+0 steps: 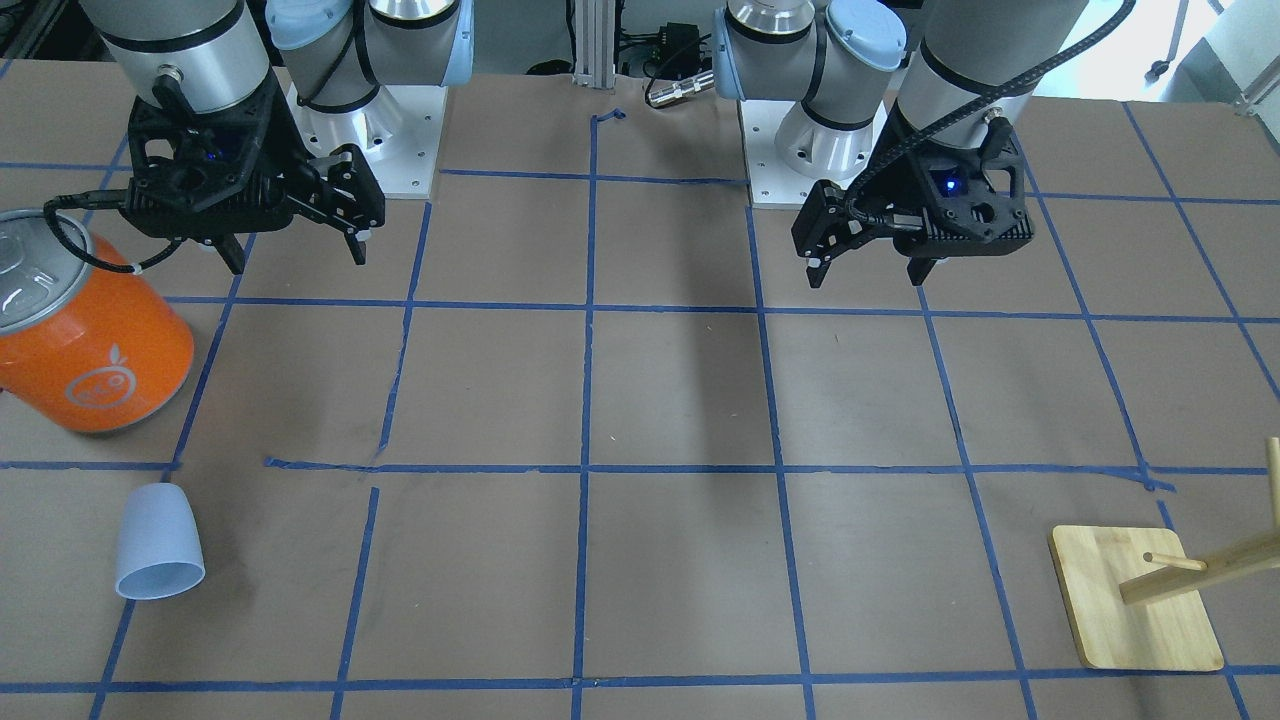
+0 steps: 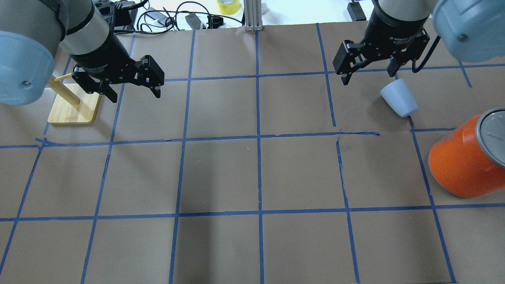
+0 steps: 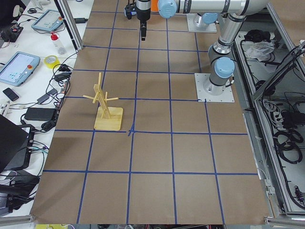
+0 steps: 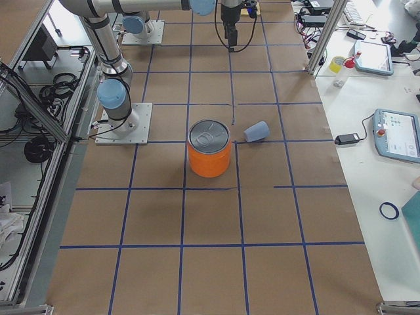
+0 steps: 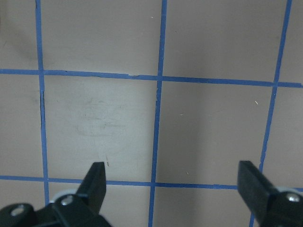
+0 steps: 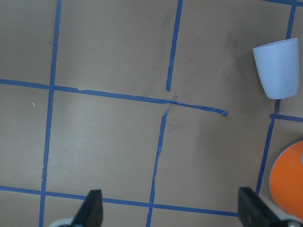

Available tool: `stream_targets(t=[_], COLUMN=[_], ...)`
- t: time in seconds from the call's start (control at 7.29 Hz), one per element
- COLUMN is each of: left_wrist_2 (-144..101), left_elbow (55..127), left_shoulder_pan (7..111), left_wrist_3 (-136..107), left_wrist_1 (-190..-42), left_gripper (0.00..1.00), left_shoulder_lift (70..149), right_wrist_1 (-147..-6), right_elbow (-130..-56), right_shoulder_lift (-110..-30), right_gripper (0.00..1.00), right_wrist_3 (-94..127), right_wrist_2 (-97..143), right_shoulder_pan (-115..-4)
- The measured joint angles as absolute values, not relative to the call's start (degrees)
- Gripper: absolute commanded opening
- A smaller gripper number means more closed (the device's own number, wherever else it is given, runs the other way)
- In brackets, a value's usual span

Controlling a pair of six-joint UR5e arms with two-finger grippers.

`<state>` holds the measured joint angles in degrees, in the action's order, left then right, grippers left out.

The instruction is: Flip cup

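At the robot's right, cup (image 2: 399, 98): laid on its side on the table (image 2: 221, 173), mouth turned away from the robot, near the orange can but apart; no marking seen.
Orange can (image 2: 457, 165): upright, silver top; white fruit emblem printed, no words legible.
Right gripper (image 2: 369, 77): spread wide, empty, raised clear of the cup; white lettering too small to read.
Left gripper (image 2: 135, 96): spread wide, nothing held.
Wooden stand (image 2: 73, 108): unmarked.
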<state>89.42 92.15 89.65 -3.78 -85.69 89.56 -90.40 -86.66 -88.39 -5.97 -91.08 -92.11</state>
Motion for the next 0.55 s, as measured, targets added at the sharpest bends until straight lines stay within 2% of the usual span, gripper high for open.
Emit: stream_targets(t=[0.55], left_wrist_2=[89.47], left_elbow=[92.16], left_shoulder_pan=[89.65], left_wrist_3=[-3.78], left_wrist_1=[-85.69], left_gripper=[1.00], left_shoulder_lift=[89.56], right_wrist_1=[-90.36], right_elbow=[-86.66], right_shoulder_lift=[-88.42], right_gripper=[1.00], right_wrist_3=[-5.96], right_wrist_2=[-91.58], right_shoulder_pan=[-92.11])
